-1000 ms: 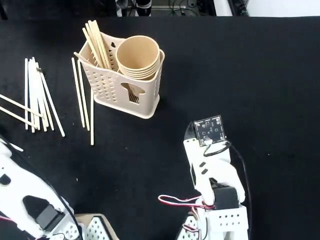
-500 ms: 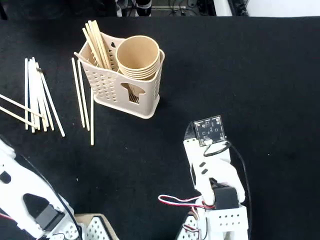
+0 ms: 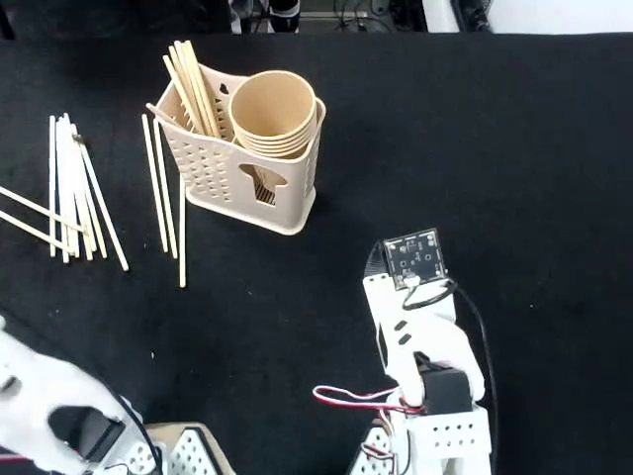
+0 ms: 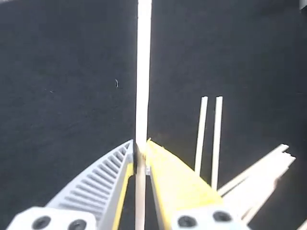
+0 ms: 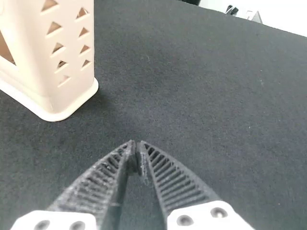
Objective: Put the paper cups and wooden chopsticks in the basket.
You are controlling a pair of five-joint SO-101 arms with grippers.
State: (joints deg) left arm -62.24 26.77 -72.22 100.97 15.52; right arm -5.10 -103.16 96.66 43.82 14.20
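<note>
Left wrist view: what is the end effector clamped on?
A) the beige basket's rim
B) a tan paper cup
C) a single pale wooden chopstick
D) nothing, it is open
C: the left end effector is shut on a single pale wooden chopstick that runs straight out past its tips, above the black tabletop.

A basket (image 3: 237,173) is set on the surface (image 3: 495,148). Inside, paper cups (image 3: 274,111) are stacked at the right and upright chopsticks (image 3: 193,91) are leaned at the left. Left of it, loose chopsticks (image 3: 67,188) are spread; a single chopstick (image 4: 143,72) is clamped by the left gripper (image 4: 142,143).
</note>
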